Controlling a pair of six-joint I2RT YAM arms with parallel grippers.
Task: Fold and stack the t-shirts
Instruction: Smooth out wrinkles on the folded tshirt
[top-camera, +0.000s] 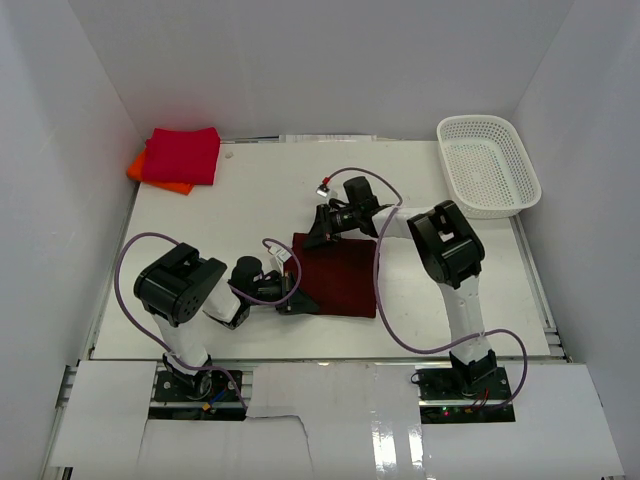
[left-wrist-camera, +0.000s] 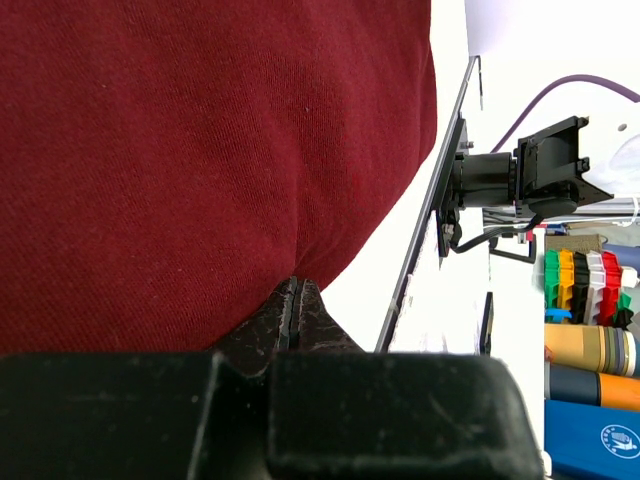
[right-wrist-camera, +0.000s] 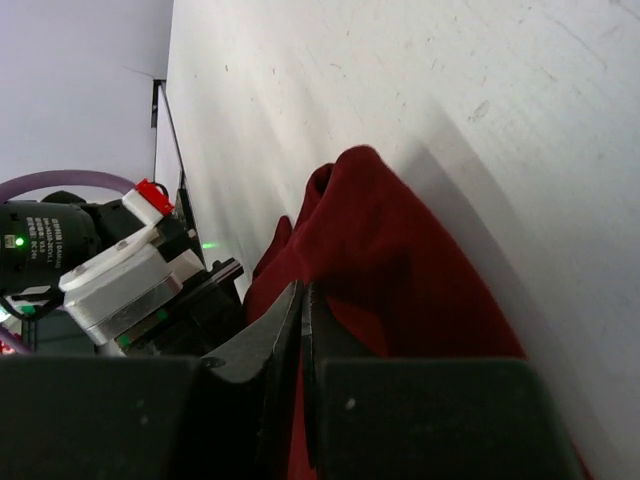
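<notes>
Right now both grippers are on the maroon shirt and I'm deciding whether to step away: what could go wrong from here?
1. The left gripper and right gripper pinch only the edge of the folded maroon t-shirt; it may slip or lift one layer, opening the fold.
2. The crimson t-shirt on the orange t-shirt lies in the far-left corner; dragged cloth could skew that stack.

We see bright, even light from overhead; the white counter (top-camera: 250, 200) nearly washes out, and shadows on it stay faint. The glossy strip (top-camera: 400, 440) at the near edge throws glare. The left wrist view shows sharply the weave of the maroon shirt (left-wrist-camera: 200, 150), but the left tool (left-wrist-camera: 297, 295) blurs close to the lens. In the right wrist view the shirt casts a soft grey shadow.
</notes>
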